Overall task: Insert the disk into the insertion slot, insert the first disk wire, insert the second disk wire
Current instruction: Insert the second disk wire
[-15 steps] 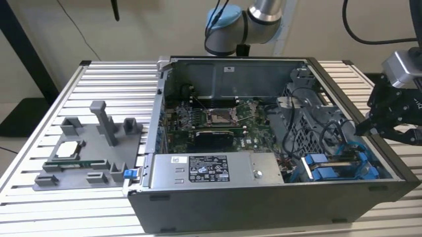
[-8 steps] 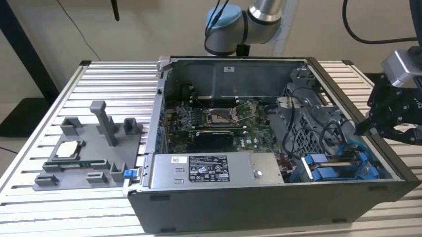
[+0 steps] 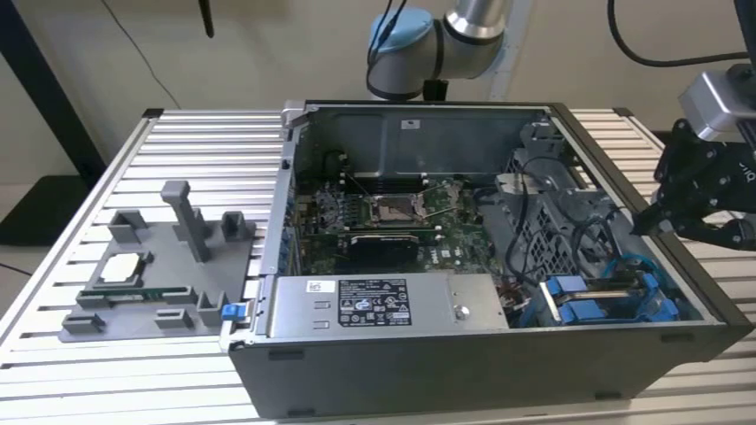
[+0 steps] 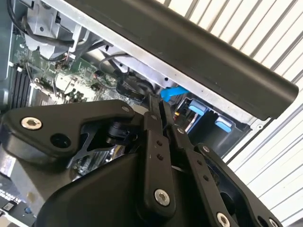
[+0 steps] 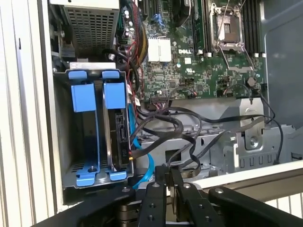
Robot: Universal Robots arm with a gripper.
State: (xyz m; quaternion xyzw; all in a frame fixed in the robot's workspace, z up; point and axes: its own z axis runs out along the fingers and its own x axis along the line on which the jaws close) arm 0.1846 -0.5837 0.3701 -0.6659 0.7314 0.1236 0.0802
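Gripper (image 5: 165, 171) is pinched closed near the insertion slot (image 5: 62, 123); the blue disk wire (image 5: 142, 158) looks floppy (grab its stiff end).

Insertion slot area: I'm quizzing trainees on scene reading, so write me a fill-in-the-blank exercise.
The tabs at the insertion slot are ___.
The gripper hangs by the computer case's wall on the exterior view's ___.
The grey parts tray lies on the exterior view's ___ of the case.
Missing: blue; right; left.
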